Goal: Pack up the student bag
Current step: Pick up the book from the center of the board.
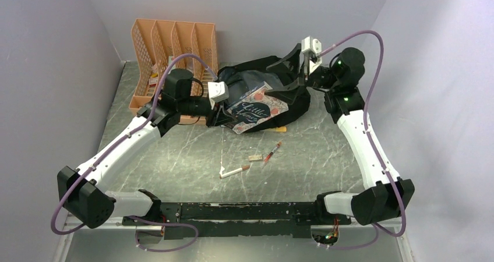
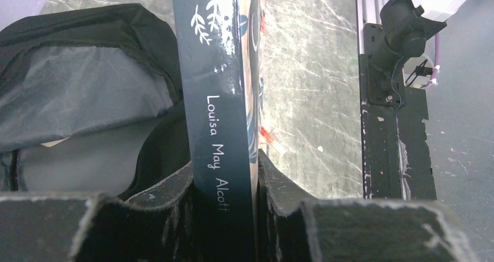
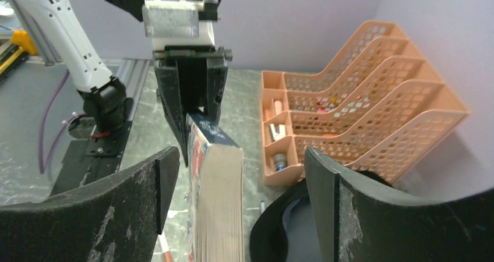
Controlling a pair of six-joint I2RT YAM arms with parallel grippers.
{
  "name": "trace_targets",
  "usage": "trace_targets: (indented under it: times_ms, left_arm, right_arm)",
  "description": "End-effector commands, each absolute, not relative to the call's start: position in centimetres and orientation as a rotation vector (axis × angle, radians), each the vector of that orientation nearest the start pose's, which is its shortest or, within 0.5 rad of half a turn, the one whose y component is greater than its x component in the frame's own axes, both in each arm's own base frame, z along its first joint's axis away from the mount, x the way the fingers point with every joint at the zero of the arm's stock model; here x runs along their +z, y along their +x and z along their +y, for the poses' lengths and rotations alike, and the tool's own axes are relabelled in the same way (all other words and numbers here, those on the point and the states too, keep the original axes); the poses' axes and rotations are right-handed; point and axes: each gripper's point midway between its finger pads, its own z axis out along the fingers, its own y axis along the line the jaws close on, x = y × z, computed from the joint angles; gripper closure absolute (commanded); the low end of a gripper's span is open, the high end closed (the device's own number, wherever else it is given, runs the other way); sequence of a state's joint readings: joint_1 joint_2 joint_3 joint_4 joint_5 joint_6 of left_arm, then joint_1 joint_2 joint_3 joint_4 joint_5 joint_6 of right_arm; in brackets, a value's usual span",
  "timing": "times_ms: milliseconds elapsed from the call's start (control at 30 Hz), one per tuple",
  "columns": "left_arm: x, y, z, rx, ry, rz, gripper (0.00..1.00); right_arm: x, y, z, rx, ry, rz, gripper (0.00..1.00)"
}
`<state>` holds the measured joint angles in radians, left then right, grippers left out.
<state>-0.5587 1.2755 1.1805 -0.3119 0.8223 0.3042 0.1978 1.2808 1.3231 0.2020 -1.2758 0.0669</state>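
Student bag (image 1: 285, 99) sits at far centre of the table (image 1: 175, 157), black and slumped, mouth gaping on grey lining. A peach file rack (image 1: 175, 46) stands near its left, with open tabletop nearside bar 2 pens (image 1: 235, 171) and a small tan block. Left gripper (image 2: 224, 183) is clamped on the book (image 2: 218, 70) spine at the mouth; right gripper (image 3: 233, 169) stands wide, holding nothing, and only its wrist view shows the page edge between the fingers.

The student bag (image 1: 294, 102) is black, the book (image 1: 256, 110) navy floral, the organiser (image 1: 175, 41) peach.
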Motion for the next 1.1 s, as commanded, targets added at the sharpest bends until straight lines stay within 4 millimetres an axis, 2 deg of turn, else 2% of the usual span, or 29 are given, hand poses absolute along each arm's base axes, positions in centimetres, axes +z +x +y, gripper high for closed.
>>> trace_targets:
  times_ms: [0,233,533,700,767,833,867,900,967,1067]
  left_arm:
    - [31.8,23.8,-29.8,-0.982,1.324,1.295,0.95]
    - [31.3,24.4,-29.5,-0.940,1.313,1.316,0.95]
    - [31.3,24.8,-29.3,-0.914,1.293,1.318,0.95]
    - [31.7,24.8,-29.1,-0.906,1.285,1.311,0.95]
    - [32.0,24.7,-28.9,-0.902,1.271,1.300,0.95]
    - [32.2,25.0,-28.8,-0.893,1.240,1.308,0.95]
    - [32.4,25.1,-28.7,-0.888,1.226,1.315,0.91]
    - [32.6,25.2,-28.7,-0.890,1.211,1.322,0.85]
    - [33.2,25.1,-28.6,-0.909,1.186,1.320,0.57]
    - [34.2,24.5,-28.5,-0.959,1.173,1.289,0.28]
  right_arm:
    - [39.4,27.5,23.4,1.087,-1.215,1.166,0.19]
    - [36.7,28.5,24.6,1.082,-1.240,1.300,0.23]
    - [32.6,27.9,27.2,1.096,-1.387,1.426,0.43]
    - [32.1,27.8,27.4,1.120,-1.421,1.417,0.62]
    - [31.9,27.6,27.5,1.135,-1.432,1.408,0.76]
    - [32.1,27.3,27.6,1.150,-1.439,1.384,0.94]
    - [32.5,27.1,27.6,1.153,-1.441,1.365,1.00]
    - [32.8,26.9,27.6,1.151,-1.443,1.344,1.00]
    - [34.0,26.5,27.3,1.125,-1.439,1.289,1.00]
    - [36.2,26.0,26.8,1.100,-1.416,1.199,1.00]
